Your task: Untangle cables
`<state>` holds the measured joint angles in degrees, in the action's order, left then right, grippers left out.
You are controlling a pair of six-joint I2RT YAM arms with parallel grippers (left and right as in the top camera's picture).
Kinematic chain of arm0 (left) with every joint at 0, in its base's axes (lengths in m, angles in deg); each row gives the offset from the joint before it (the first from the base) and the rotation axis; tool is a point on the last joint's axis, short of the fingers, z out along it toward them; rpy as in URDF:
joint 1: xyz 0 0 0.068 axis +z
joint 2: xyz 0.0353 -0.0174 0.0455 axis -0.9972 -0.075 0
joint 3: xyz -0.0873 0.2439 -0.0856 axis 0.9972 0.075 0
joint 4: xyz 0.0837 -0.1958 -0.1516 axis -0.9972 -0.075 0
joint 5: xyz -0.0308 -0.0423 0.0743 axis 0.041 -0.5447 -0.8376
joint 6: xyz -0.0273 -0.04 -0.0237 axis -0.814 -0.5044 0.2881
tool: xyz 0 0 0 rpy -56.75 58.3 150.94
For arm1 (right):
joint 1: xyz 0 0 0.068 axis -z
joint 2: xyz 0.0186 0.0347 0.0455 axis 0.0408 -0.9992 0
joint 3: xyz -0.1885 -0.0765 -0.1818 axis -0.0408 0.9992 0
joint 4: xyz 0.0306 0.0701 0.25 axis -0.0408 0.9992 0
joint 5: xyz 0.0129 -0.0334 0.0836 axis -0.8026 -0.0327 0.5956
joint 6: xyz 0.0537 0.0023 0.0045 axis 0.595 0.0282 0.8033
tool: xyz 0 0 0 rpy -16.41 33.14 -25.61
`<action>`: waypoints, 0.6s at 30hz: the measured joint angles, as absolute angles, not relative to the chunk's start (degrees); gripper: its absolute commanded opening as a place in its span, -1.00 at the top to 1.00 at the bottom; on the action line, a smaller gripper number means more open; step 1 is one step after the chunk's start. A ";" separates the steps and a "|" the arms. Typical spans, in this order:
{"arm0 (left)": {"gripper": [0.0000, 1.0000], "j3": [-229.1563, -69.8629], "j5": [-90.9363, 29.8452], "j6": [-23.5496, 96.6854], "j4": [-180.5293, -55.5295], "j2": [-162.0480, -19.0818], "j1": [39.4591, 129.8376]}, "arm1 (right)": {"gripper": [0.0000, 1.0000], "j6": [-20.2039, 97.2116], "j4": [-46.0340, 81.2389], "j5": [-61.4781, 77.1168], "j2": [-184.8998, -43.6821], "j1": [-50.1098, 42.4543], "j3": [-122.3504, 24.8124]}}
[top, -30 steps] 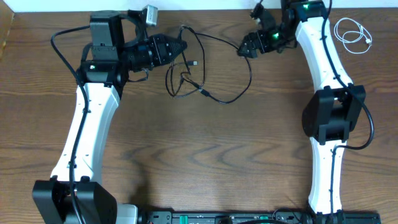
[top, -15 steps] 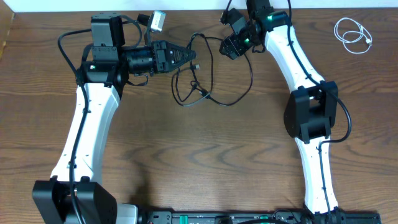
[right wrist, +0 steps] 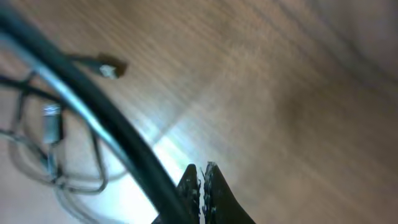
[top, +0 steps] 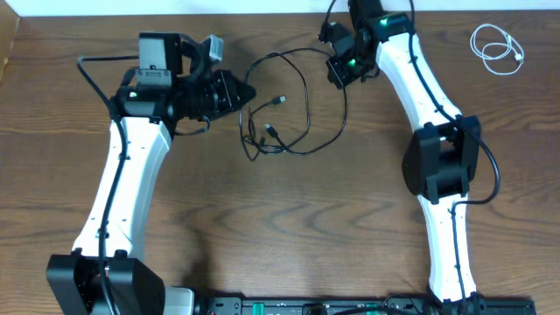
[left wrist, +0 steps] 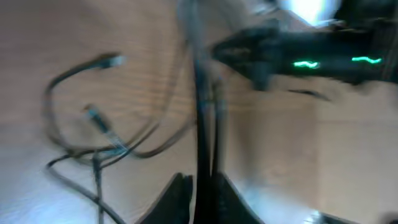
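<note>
The black cable lies in loose crossing loops on the wooden table between the two arms, its two small plugs inside the loops. My left gripper is at the tangle's left edge. In the left wrist view it is shut on a strand of the black cable. My right gripper is at the tangle's upper right. Its jaws are shut, and a black cord runs along the left finger with nothing showing between the tips. The white cable lies coiled at the far right, apart.
A small grey block is part of the left arm. The right arm's elbow stands to the right of the tangle. The arm bases are at the front edge.
The right gripper has gone from open to shut beside the cable's upper right end. The left gripper has come down a little with its strand, and the black loops have shifted with it.
</note>
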<state>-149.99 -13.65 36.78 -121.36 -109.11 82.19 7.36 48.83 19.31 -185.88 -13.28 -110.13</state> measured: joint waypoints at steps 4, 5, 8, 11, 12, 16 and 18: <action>-0.19 -149.99 -25.23 37.13 -124.90 -109.24 78.60 | 0.98 11.34 52.96 19.26 -179.11 -12.76 -110.13; -0.22 -149.99 -27.55 37.63 -124.99 -109.31 77.53 | 0.98 12.23 53.59 19.22 -176.97 -12.65 -110.13; -0.28 -149.99 -32.95 38.24 -124.82 -109.50 75.46 | 0.98 13.39 56.10 19.20 -171.63 -12.36 -110.13; -0.52 -149.99 -37.76 38.37 -123.88 -109.68 73.80 | 0.98 14.33 58.46 19.24 -166.08 -12.43 -110.13; -0.54 -149.99 -38.68 38.22 -123.20 -109.68 73.53 | 0.98 14.70 58.68 19.24 -165.18 -12.43 -110.13; -0.55 -149.99 -40.53 37.43 -120.64 -109.68 73.05 | 0.98 18.55 59.60 19.04 -161.67 -12.47 -110.13; -0.57 -149.99 -40.80 35.70 -119.81 -109.68 72.79 | 0.98 21.78 61.15 17.43 -160.86 -12.47 -110.13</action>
<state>-149.99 -40.80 35.70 -119.81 -109.68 72.79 21.78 61.15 17.43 -160.86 -12.47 -110.13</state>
